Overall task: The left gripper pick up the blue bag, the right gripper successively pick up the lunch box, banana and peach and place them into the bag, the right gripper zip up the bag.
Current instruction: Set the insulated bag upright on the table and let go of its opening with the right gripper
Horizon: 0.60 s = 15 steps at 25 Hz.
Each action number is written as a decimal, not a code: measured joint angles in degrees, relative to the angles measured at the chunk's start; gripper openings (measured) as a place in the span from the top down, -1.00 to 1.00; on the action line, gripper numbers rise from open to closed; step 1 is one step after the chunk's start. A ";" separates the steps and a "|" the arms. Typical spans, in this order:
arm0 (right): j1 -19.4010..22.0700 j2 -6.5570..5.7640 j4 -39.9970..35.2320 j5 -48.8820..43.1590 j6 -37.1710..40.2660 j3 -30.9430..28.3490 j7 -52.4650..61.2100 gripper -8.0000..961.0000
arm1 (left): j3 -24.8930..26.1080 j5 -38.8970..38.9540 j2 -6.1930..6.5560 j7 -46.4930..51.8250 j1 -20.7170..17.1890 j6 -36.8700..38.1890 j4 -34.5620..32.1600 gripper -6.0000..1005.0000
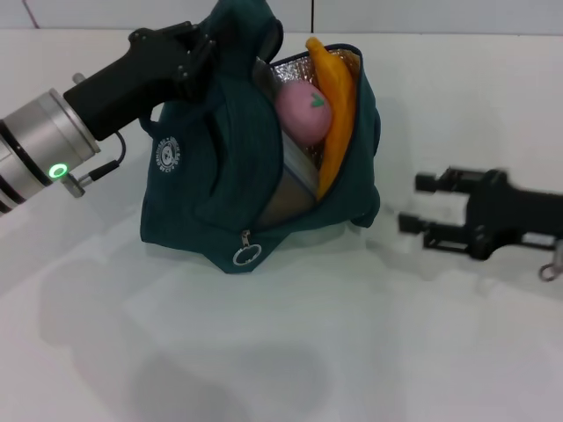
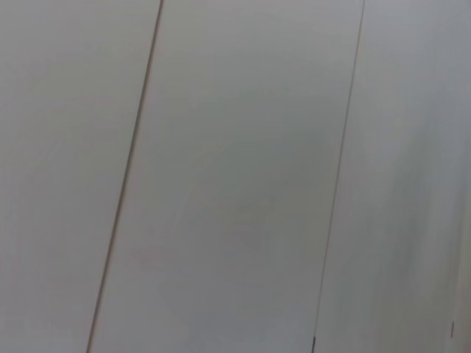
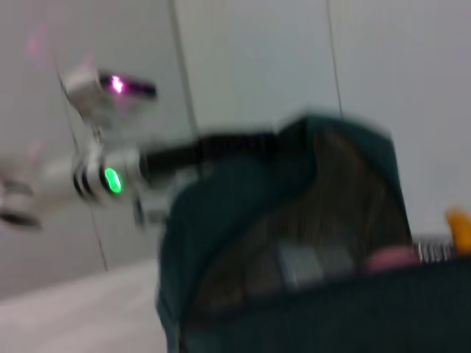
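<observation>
The blue bag [image 1: 207, 198] stood on the white table [image 1: 290, 352] with its mouth open and its silver lining showing. The left gripper [image 1: 195, 54] was closed on the fabric at the top of the bag, holding that edge raised. Inside the bag, the peach [image 1: 303, 112] lay against the banana [image 1: 335, 119], which ran lengthwise along the open side with one end projecting above the rim. Below the peach, a corner of the lunch box [image 1: 299, 167] showed, its blue rim visible. The zip was undone; its ring pull [image 1: 247, 256] hung at the lower front end of the bag, close to the table.

The right gripper [image 1: 420, 204] was low over the table to the right of the bag, apart from it, with its fingers spread wide and holding nothing.

In the right wrist view, the bag [image 3: 294, 265] filled the lower part, with the left arm [image 3: 147, 165] reaching to its top edge. The left wrist view showed only pale wall panels [image 2: 235, 176].
</observation>
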<state>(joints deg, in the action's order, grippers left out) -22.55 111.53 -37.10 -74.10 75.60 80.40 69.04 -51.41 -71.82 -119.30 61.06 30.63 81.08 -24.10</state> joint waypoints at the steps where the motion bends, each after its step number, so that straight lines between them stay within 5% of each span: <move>1: -0.69 0.42 0.79 -1.22 -1.06 -0.03 0.02 -0.41 | -0.07 0.01 0.00 0.00 0.02 0.02 0.00 0.86; 7: -7.53 3.98 6.08 -5.41 -8.95 0.30 0.27 -0.35 | -0.13 0.02 -0.04 -0.02 0.11 0.06 0.13 0.85; 13: -12.99 4.33 11.08 -5.48 -10.25 1.55 3.00 -0.35 | -0.18 0.06 -0.12 0.05 0.00 0.17 0.11 0.85; 15: -13.09 4.33 11.29 -5.21 -11.01 1.29 3.13 -0.12 | -0.19 0.06 -0.14 0.00 -0.01 0.17 0.32 0.85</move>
<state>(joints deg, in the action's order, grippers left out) -35.65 115.86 -25.81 -79.31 64.58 81.69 72.16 -51.59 -71.76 -119.44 61.07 30.62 81.25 -23.79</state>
